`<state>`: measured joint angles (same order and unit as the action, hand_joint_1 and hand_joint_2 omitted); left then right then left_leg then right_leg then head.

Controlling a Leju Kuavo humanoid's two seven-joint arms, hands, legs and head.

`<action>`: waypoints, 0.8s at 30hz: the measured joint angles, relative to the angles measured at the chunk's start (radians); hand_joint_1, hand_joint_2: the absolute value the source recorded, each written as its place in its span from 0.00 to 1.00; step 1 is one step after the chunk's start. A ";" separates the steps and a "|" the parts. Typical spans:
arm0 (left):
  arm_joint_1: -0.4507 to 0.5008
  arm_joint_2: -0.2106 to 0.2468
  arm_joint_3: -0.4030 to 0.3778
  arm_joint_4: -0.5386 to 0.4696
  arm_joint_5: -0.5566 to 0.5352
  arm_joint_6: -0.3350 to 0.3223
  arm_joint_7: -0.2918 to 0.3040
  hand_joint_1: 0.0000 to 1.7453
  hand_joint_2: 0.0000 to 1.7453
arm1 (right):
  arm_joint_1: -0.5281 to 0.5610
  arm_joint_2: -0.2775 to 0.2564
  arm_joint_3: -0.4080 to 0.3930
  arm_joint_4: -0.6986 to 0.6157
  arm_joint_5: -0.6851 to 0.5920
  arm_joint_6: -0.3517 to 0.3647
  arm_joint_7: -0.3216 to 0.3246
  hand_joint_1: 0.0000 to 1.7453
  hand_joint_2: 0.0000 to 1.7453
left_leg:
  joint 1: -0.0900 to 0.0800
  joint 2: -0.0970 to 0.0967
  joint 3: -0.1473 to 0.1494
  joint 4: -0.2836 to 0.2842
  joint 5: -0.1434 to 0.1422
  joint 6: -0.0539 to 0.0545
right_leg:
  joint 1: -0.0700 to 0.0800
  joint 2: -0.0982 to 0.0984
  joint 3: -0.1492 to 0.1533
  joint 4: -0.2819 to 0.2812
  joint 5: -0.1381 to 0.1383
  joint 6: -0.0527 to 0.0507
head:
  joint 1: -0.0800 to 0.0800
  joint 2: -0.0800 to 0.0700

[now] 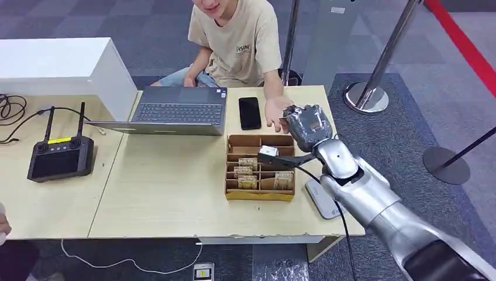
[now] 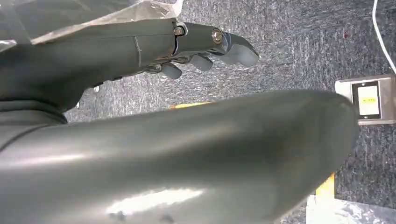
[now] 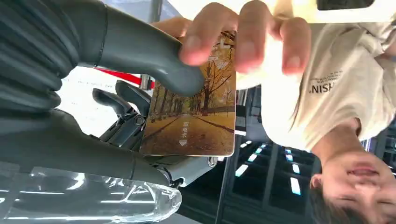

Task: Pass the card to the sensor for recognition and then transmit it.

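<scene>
Card [image 3: 194,112] (autumn-tree print), pinched between robot hand [image 3: 140,93] and person's fingers [image 3: 243,37]

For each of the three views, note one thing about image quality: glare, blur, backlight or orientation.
Head view: even light, sharp, the card box readable. Left wrist view: a blurred grey body part with a glare patch close up; the left hand is sharper. Right wrist view: upside down, bright backlight, yet the card in the right hand is crisp.

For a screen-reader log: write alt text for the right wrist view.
The robot's right hand holds a card printed with an autumn tree-lined path, thumb pressed on its face, while a person's hand grips the card's other end. The person wears a beige T-shirt.
</scene>
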<state>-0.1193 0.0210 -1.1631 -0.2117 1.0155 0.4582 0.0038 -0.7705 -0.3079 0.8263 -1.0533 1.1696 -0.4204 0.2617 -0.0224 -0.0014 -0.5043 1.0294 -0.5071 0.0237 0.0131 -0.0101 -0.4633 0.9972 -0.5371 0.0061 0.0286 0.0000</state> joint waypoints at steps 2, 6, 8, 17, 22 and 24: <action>0.000 0.000 -0.002 0.000 0.000 0.000 0.000 0.00 0.00 | -0.001 0.000 0.000 0.008 -0.002 0.000 0.000 1.00 1.00 | 0.000 0.000 0.000 0.000 0.000 0.000 | 0.000 0.000 0.000 0.000 0.000 0.000 | 0.000 0.000; 0.000 0.000 -0.004 0.000 0.000 0.000 0.000 0.00 0.00 | -0.004 0.000 0.006 0.026 -0.003 0.000 0.000 0.00 0.00 | 0.000 0.000 0.000 0.000 0.000 0.000 | 0.000 0.000 0.000 0.000 0.000 0.000 | 0.000 0.000; 0.000 0.001 -0.005 0.000 -0.002 0.000 0.000 0.00 0.00 | -0.004 0.000 0.006 0.033 -0.005 0.000 0.002 0.00 0.00 | 0.000 0.000 0.000 0.000 0.000 0.000 | 0.000 0.000 0.000 0.000 0.000 0.000 | 0.000 0.000; 0.000 0.001 -0.005 0.000 -0.003 0.000 0.000 0.00 0.00 | -0.002 -0.001 0.006 0.036 -0.015 -0.018 0.019 0.00 0.00 | 0.000 0.000 0.000 0.000 0.000 0.000 | 0.000 0.000 0.000 0.000 0.000 0.000 | 0.000 0.000; 0.000 0.001 -0.005 0.000 -0.003 0.002 0.000 0.00 0.00 | 0.003 -0.002 0.003 0.034 -0.023 -0.039 0.031 0.00 0.00 | 0.000 0.000 0.001 0.000 0.000 0.000 | 0.000 0.000 0.000 0.000 0.000 0.000 | 0.000 0.000; 0.000 0.001 -0.005 0.000 -0.003 0.003 0.000 0.00 0.00 | 0.014 -0.006 -0.009 0.013 -0.040 -0.068 0.045 0.00 0.00 | 0.000 0.000 0.000 0.000 0.000 0.000 | 0.000 0.000 0.000 0.000 0.000 0.000 | 0.000 0.000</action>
<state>-0.1190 0.0221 -1.1681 -0.2117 1.0128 0.4612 0.0038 -0.7564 -0.3140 0.8171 -1.0403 1.1295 -0.4880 0.3067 -0.0223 -0.0014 -0.5039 1.0296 -0.5071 0.0237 0.0131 -0.0101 -0.4635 0.9971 -0.5371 0.0061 0.0290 0.0000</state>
